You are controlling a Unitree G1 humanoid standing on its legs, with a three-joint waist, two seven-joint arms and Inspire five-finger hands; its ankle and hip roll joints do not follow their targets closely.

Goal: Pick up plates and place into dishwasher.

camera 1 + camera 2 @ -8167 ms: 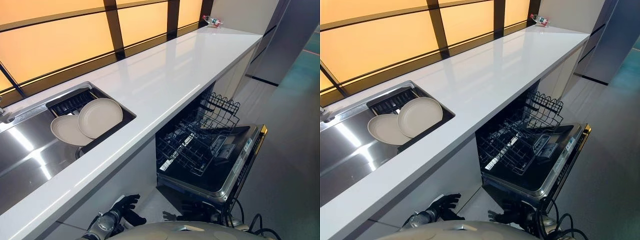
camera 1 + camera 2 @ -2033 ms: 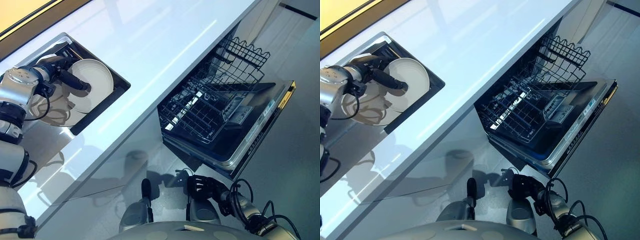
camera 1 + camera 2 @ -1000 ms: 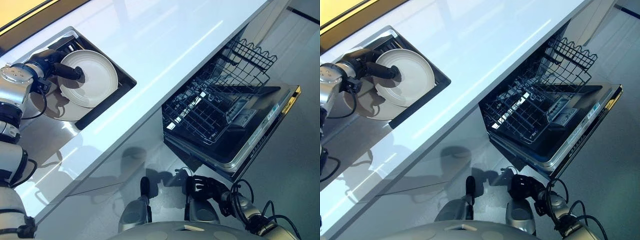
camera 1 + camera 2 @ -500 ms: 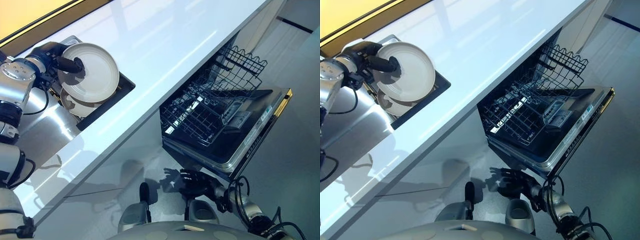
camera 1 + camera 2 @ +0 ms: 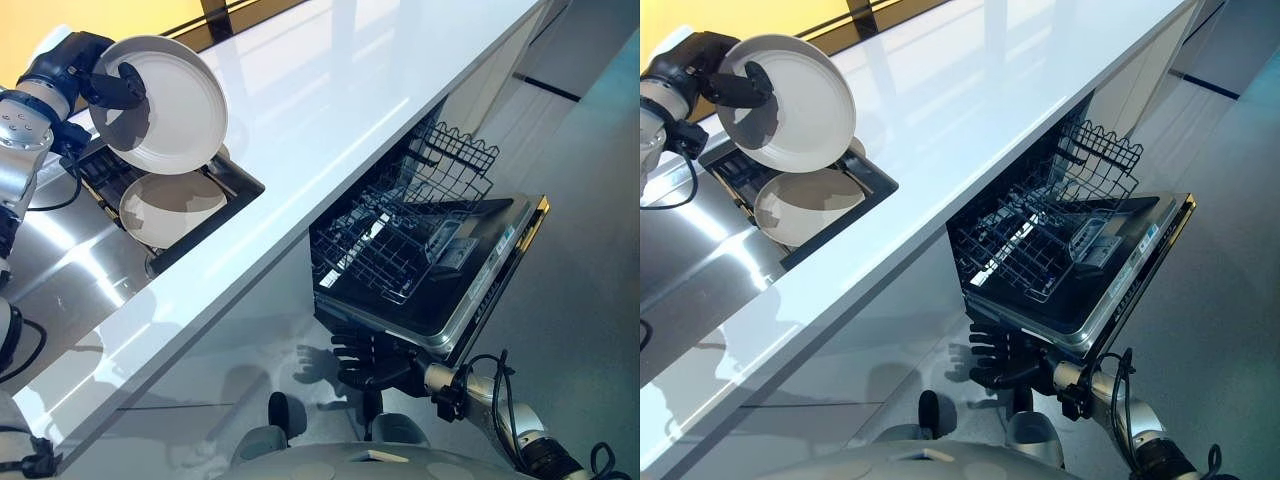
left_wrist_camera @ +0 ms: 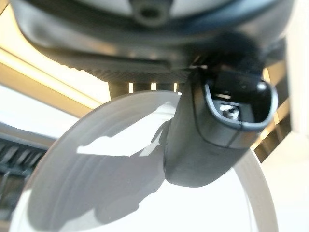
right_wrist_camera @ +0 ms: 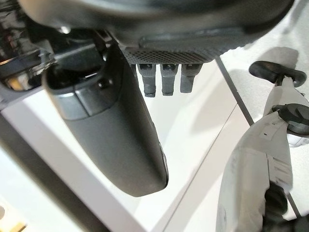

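Left hand [image 5: 75, 65] raised above the sink, thumb and fingers [image 6: 219, 121] pinching a tilted plate [image 5: 165, 105]. Right hand [image 5: 1005, 360] low beside the dishwasher [image 5: 1090, 280], fingers spread, empty. Second plate [image 5: 170, 208] partly hidden beneath.

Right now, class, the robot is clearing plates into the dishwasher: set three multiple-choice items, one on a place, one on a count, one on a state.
1. Where is the plate that is not held?
A in the sink tray
B on the countertop
C in the rack

2. How many plates show?
A one
B two
C four

3. The dishwasher door is
A shut
B open, rack out
C removed

Key: 1 A, the lower plate lies in the sink tray. 2 B, that one plus the lifted plate pinched by the left hand. 3 B, the dishwasher rack sits on the lowered door.
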